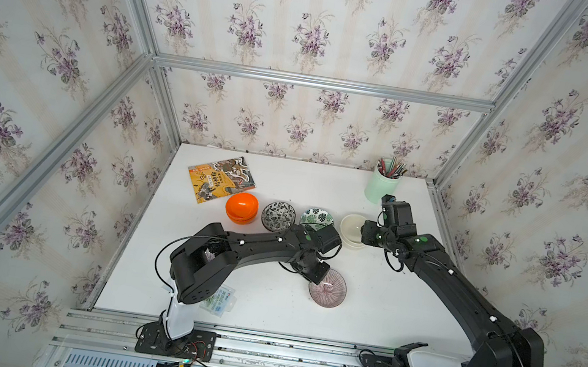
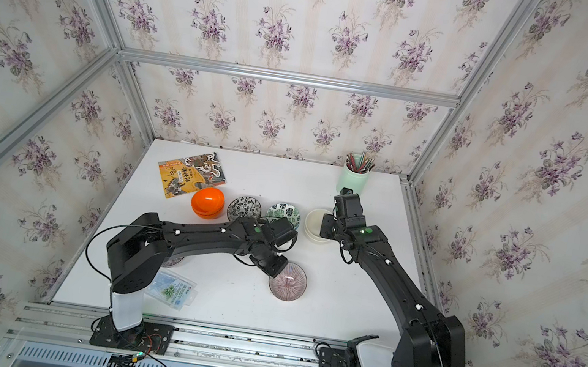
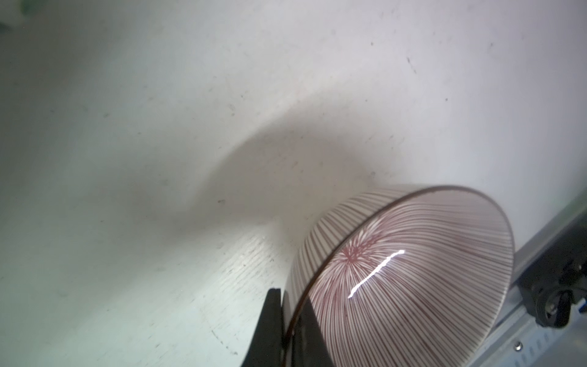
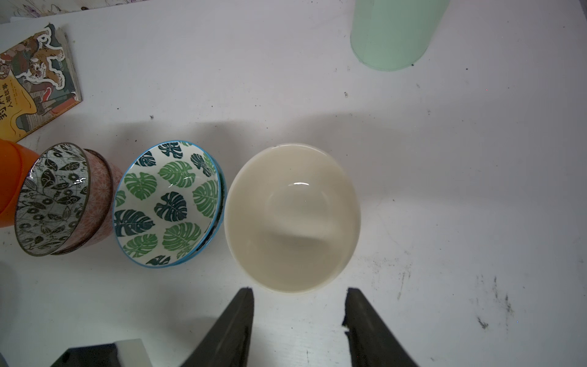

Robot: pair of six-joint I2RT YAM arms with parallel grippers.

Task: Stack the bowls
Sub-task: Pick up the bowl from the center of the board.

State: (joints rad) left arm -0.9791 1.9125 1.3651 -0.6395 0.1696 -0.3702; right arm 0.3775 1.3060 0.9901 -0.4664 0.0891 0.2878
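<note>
Bowls in a row across the middle of the white table [image 1: 296, 181], from the robot's left to its right: orange bowl [image 1: 241, 207], black-and-white leaf bowl [image 1: 278, 216], green leaf bowl [image 1: 317, 218], cream bowl [image 1: 352, 230]. In the right wrist view the black-and-white leaf bowl [image 4: 50, 200] and the green leaf bowl [image 4: 165, 203] each show a second rim beneath the first.

A fifth, the purple striped bowl [image 1: 327, 289], lies apart from the row, nearer the robot and about midway between the two arms. The left gripper [image 3: 290, 327] is clamped on its rim, one finger inside the wall and one outside, on the side of the purple striped bowl [image 3: 413, 270] nearest the row. Whether its base rests on the table cannot be told.

The edge of a second striped bowl [image 2: 174, 262] shows from under the left arm's elbow, well apart from the gripper.

The right gripper [image 4: 300, 317] hangs with its jaws parted and nothing between them. The cream bowl [image 4: 292, 219] lies just beyond its fingertips, centred on the gap and close to them but not touching.

Also on the table: a mint-green pencil cup [image 1: 382, 186] at the far right corner, an illustrated book [image 1: 221, 179] behind the orange bowl, and a clear plastic packet [image 2: 171, 289] beside the left arm's base.
</note>
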